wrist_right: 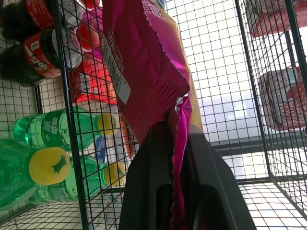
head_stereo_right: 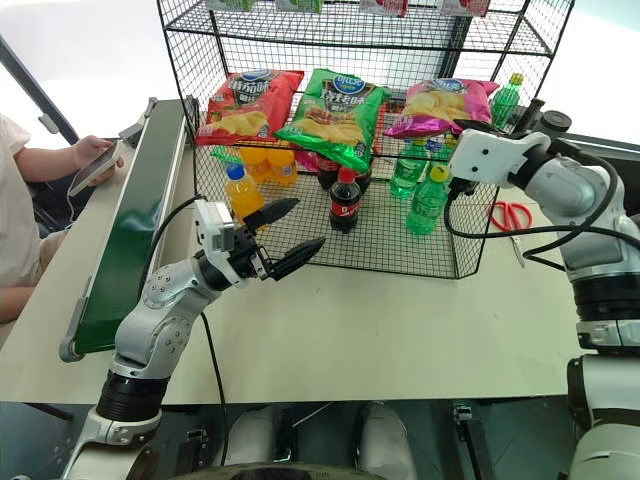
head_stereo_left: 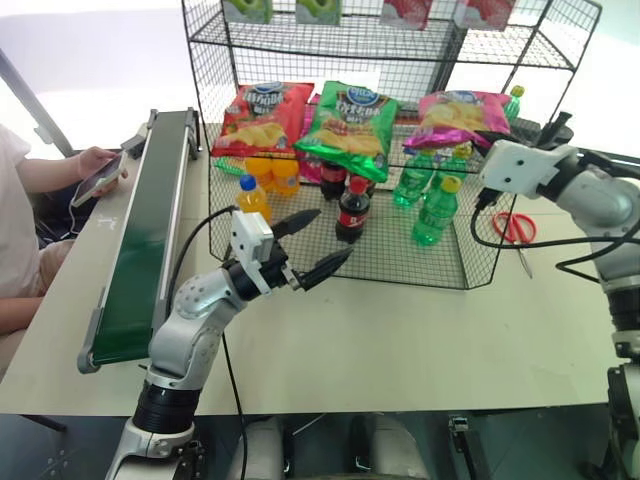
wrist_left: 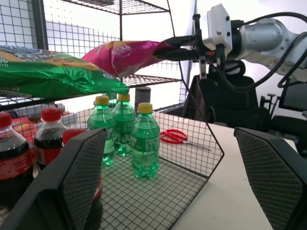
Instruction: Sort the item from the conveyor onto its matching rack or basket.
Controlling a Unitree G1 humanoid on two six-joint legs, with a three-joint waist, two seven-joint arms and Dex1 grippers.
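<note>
Up on the rack (head_stereo_left: 400, 50)'s middle shelf, the glossy pink bag (head_stereo_left: 460, 115) lies beside a green bag (head_stereo_left: 352, 118), its corner pinched by the right gripper (head_stereo_left: 487, 137). Left wrist view — left gripper (wrist_left: 177, 182) spread wide, empty, before green bottles (wrist_left: 127, 132). Right wrist view — closed fingers (wrist_right: 153, 187) pinch the bag's crimped edge.

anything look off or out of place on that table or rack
Red-handled scissors lie loose on the table right of the rack, unrelated to the snacks and drinks. The pink chip bag isn't resting freely: the right gripper is pinching its edge.
</note>
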